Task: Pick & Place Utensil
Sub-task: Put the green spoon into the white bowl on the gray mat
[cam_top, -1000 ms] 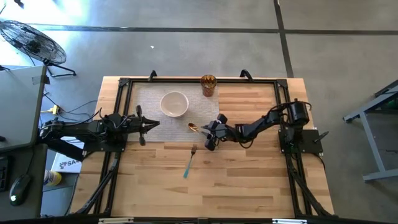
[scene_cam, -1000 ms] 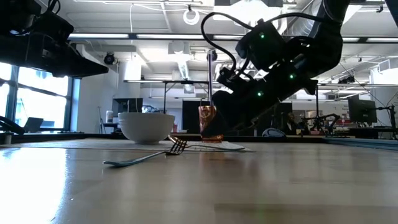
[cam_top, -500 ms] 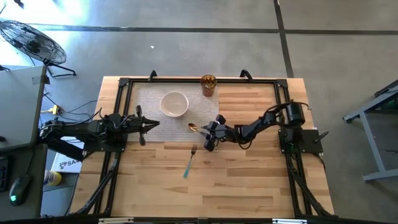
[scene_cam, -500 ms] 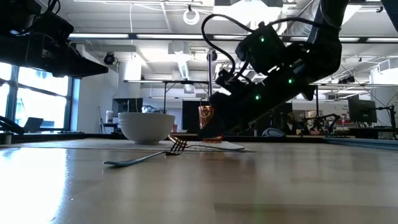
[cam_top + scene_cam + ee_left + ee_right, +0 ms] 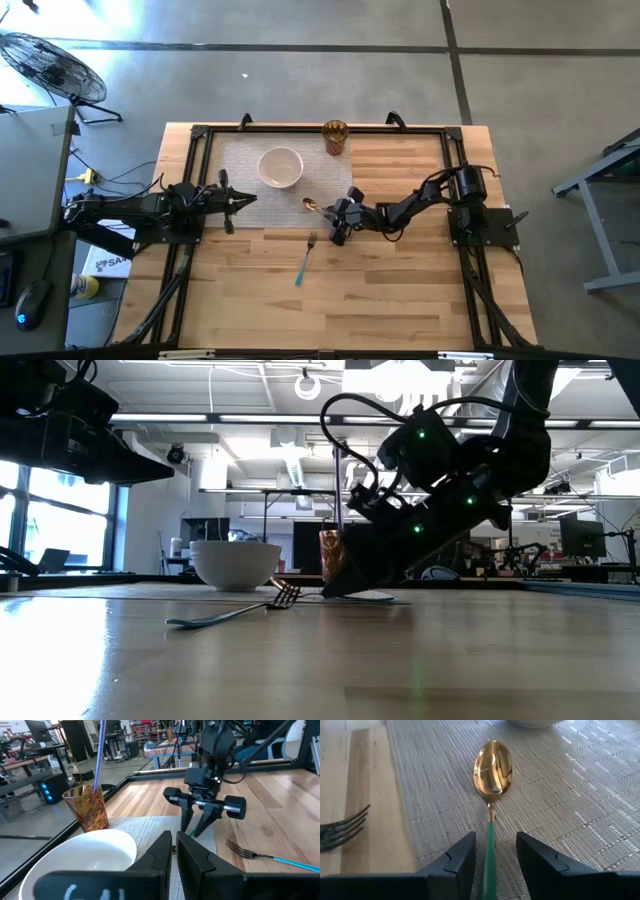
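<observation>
The right hand (image 5: 491,855) is sitting low over the placemat (image 5: 600,785), fingers apart either side of the spoon (image 5: 492,770), which is lying just beside the bowl (image 5: 280,167). The left hand (image 5: 243,199), fingers together, is waiting above the placemat's left end.

Bright, even overhead light; glare on the spoon (image 5: 493,770); soft low-view foreground, backlit dark arms.

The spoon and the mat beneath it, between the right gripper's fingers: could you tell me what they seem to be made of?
The spoon has a gold, mirror-polished bowl that reflects the room, so probably metal; its green handle looks matte, perhaps plastic or a coating. The mat is grey with a visible ribbed weave, likely woven vinyl or fabric. The right gripper stands open astride the handle.
</observation>
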### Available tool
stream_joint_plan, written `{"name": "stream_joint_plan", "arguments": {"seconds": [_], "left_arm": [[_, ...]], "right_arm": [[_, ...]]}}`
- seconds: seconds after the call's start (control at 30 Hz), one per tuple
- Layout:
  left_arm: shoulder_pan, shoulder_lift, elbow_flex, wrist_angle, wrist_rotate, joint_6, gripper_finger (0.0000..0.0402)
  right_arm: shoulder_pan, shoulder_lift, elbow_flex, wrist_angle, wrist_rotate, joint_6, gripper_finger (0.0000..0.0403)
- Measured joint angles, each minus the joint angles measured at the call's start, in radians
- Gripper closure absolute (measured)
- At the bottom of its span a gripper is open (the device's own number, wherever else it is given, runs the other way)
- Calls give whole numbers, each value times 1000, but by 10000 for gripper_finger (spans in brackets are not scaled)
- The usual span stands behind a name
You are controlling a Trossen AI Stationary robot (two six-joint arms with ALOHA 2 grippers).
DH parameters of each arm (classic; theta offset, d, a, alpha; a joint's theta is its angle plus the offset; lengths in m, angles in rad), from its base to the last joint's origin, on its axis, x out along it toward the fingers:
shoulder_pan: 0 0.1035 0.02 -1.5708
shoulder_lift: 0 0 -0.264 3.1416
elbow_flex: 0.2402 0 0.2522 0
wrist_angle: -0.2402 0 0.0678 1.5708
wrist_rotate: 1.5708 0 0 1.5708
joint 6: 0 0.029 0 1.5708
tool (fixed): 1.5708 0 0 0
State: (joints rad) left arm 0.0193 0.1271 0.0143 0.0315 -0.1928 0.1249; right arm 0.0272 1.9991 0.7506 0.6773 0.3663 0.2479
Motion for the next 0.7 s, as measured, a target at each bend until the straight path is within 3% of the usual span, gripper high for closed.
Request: {"name": "stream_joint_plan", "arguments": {"seconds": [0.33,0.7], "left_arm": [[0,0,0,0,0,0,378],[0,0,0,0,0,0,378]], "right_arm": [[-5,19,2,-2,1,14,297],[-7,21,2,-10,9,32,360]]}}
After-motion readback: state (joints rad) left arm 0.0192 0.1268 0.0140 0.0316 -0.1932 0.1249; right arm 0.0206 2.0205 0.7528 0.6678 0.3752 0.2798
